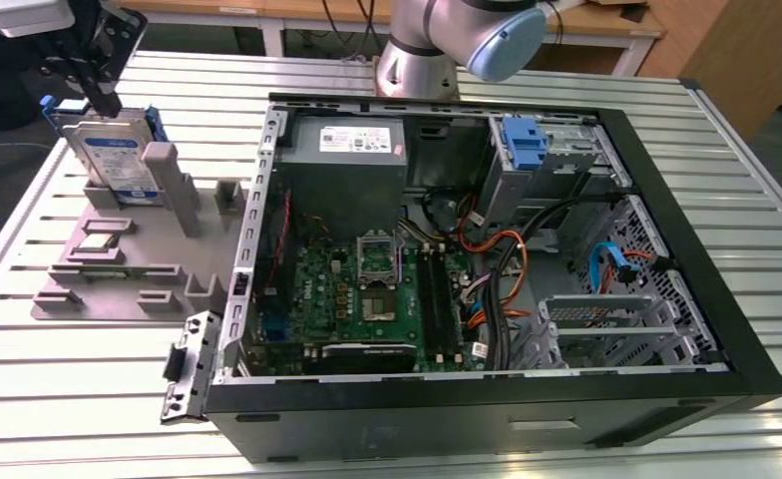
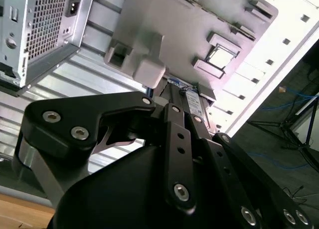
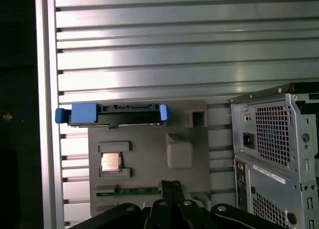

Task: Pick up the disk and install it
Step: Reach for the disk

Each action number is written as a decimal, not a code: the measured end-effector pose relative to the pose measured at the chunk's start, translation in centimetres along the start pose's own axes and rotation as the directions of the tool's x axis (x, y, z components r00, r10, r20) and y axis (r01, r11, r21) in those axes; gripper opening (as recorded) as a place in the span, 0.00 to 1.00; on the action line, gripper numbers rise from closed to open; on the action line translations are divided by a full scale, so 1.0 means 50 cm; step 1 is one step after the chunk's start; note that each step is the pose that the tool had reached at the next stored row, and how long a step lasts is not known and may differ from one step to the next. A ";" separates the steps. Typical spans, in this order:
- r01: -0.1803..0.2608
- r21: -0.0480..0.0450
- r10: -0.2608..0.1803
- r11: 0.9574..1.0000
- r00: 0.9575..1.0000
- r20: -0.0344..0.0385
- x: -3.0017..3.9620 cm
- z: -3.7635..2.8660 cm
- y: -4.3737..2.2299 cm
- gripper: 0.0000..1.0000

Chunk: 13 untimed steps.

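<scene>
The disk [image 1: 112,160] stands on edge in a grey holder [image 1: 139,269] at the exterior view's left, its blue-and-white label facing the camera and blue rails along its sides. My black gripper [image 1: 103,98] hangs just over its top edge, fingers together and holding nothing. The first wrist view looks down on the disk's [image 3: 117,114] top edge between its blue rail ends, with my gripper's [image 3: 172,185] fingers meeting apart from it. In the second wrist view, my gripper [image 2: 175,97] points at the disk [image 2: 193,105], which shows just past the fingertips.
An open computer case [image 1: 710,329] lies to the holder's right, with a motherboard [image 1: 364,289], a grey power supply [image 1: 351,140], a blue bracket [image 1: 525,140] in the drive bay and loose cables. The holder also carries a processor chip [image 3: 110,162] and a memory stick [image 3: 134,191]. All rests on a slatted metal table [image 1: 72,399].
</scene>
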State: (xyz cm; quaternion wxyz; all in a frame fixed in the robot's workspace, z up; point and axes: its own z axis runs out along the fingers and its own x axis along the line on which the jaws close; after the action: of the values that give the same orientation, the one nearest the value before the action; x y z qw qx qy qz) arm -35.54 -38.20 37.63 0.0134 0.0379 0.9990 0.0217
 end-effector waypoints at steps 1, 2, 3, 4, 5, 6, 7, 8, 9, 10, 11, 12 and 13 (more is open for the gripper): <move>0.000 0.000 0.000 1.000 1.000 0.000 0.004 0.003 0.004 0.11; 0.000 0.000 0.000 1.000 1.000 0.000 0.008 0.005 0.007 0.11; 0.000 0.000 0.000 1.000 1.000 0.000 0.011 0.008 0.010 0.11; 0.000 0.000 0.000 1.000 1.000 0.000 0.015 0.011 0.014 0.11; 0.000 0.000 0.000 1.000 1.000 0.000 0.018 0.014 0.017 0.11; 0.000 0.000 0.000 1.000 1.000 0.000 0.022 0.017 0.020 0.11; 0.000 0.000 0.000 1.000 1.000 0.000 0.025 0.019 0.024 0.11; 0.000 0.000 0.000 1.000 1.000 0.000 0.028 0.022 0.027 0.11; 0.000 0.000 0.000 1.000 1.000 0.000 0.031 0.025 0.030 0.11; 0.000 0.000 0.000 1.000 1.000 0.000 0.034 0.027 0.033 0.11; 0.000 0.000 0.000 1.000 1.000 0.000 0.038 0.029 0.037 0.11; 0.000 0.000 0.000 1.000 1.000 0.000 0.041 0.031 0.041 0.11; 0.000 0.000 0.000 1.000 1.000 0.000 0.045 0.034 0.044 0.11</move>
State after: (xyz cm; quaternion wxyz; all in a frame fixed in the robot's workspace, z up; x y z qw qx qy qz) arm -37.56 -35.75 35.98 0.0134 0.0379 0.9990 0.0217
